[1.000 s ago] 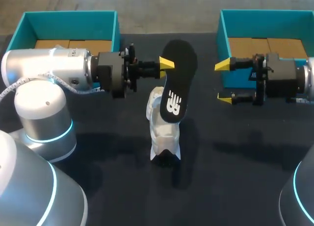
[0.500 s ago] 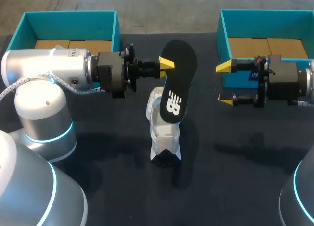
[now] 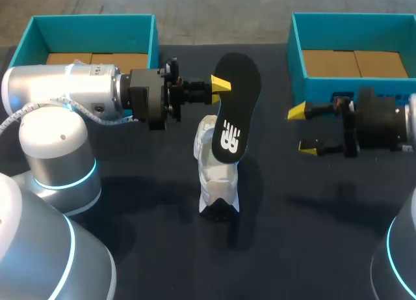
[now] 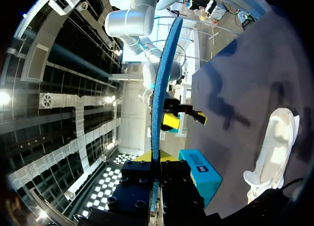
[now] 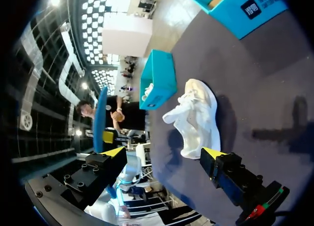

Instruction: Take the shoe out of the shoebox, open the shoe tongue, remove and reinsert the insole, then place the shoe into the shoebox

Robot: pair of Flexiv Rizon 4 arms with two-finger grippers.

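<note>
A white shoe [image 3: 216,176] [image 5: 196,118] stands on the dark table's middle, also seen in the left wrist view [image 4: 274,152] and ahead of my right gripper. The black insole [image 3: 234,111], with a blue underside, is held up above the shoe, level and well clear of it. My left gripper [image 3: 221,86] is shut on its edge; in the left wrist view the insole [image 4: 159,98] runs edge-on out from between that gripper [image 4: 155,163]. My right gripper [image 3: 302,129] hangs open and empty to the shoe's right, in front of the right shoebox [image 3: 325,88]; its own view [image 5: 164,153] shows nothing between the fingers.
Two teal shoeboxes with cardboard floors stand at the back: one at the left [image 3: 155,36] behind my left arm, one at the right. The table in front of the shoe is bare dark cloth.
My right gripper has come down toward the table's front, staying open. The left gripper, the insole and the shoe have not moved.
</note>
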